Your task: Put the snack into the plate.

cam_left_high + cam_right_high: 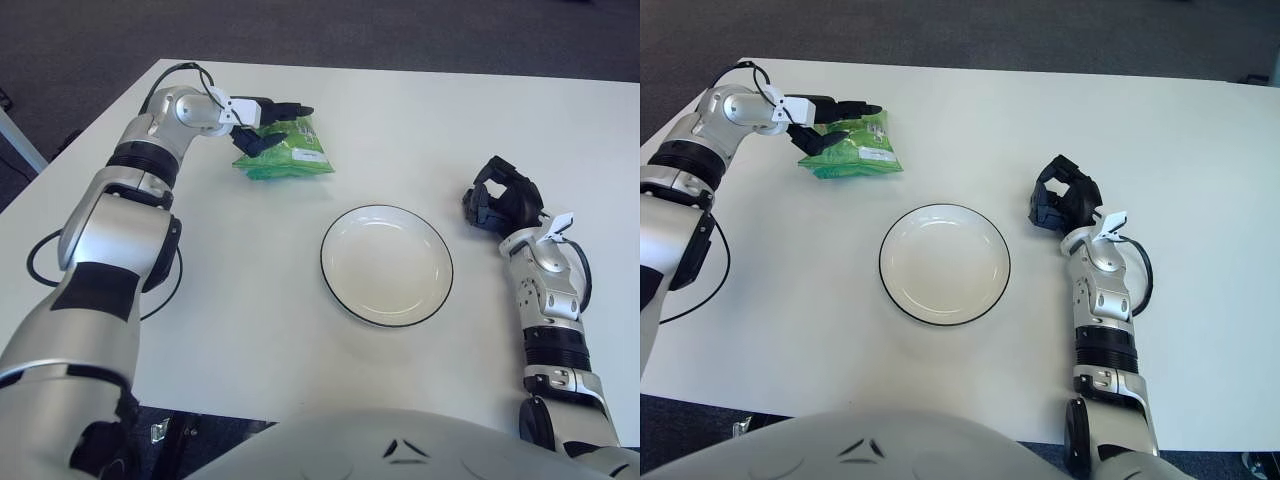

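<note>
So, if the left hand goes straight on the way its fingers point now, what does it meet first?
Probably nothing: the left hand, shut on the snack, points rightward across the far table, passing behind the plate. Depth is unclear.
</note>
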`<state>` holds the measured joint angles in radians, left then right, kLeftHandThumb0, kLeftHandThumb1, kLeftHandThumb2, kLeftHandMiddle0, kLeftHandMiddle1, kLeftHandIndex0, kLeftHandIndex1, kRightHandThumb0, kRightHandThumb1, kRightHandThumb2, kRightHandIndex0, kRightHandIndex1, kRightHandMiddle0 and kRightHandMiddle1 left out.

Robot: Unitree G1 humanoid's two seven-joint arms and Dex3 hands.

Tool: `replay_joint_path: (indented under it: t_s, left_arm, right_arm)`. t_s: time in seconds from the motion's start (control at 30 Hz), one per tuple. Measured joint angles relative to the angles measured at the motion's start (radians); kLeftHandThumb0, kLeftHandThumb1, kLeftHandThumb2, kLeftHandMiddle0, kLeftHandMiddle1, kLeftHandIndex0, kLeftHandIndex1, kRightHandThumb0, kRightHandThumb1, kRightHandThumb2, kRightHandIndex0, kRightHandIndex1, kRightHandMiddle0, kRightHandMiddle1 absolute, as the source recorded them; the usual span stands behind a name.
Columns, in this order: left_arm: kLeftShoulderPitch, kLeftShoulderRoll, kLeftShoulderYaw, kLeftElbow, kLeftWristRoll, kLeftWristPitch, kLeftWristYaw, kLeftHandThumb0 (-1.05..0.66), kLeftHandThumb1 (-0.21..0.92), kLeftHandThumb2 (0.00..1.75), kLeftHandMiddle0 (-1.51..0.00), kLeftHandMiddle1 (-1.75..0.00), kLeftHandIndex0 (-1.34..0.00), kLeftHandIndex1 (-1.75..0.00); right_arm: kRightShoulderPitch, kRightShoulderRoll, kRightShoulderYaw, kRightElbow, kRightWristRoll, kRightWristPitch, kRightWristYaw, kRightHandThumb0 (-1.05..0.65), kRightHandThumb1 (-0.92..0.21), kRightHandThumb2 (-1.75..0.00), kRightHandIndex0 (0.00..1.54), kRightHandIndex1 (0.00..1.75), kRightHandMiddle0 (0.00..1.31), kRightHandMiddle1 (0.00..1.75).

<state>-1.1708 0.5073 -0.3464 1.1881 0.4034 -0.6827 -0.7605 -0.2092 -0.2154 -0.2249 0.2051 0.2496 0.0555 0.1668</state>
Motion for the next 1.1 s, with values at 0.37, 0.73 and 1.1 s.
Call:
replay_joint_path:
  t_s: [0.37,0.73,1.1]
  left_arm:
    - [0.162,0.003,0.069,-0.199,-0.178,-0.057,-0.131,-0.95,0.92,1.05,-0.07,-0.07,0.00,0.00]
    - [0.288,0.024,0.119,-0.410,-0.319,0.048,-0.232,-0.94,0.92,1.00,-0.06,-0.08,0.00,0.00]
    - [0.329,0.041,0.123,-0.473,-0.313,0.067,-0.222,-0.96,0.92,0.97,-0.07,-0.08,0.00,0.00]
  right_arm:
    - [0.000,-0.003,0.012,0.001,-0.009,-0.005,-0.001,-0.49,-0.30,-1.33,1.31,1.75,0.63,1.75]
    - [0.002,-0.005,0.014,-0.003,-0.018,-0.003,-0.005,-0.49,-0.31,-1.33,1.30,1.75,0.62,1.75]
    - [0.002,-0.005,0.014,-0.003,-0.022,-0.002,-0.001,-0.48,-0.31,-1.33,1.31,1.75,0.62,1.75]
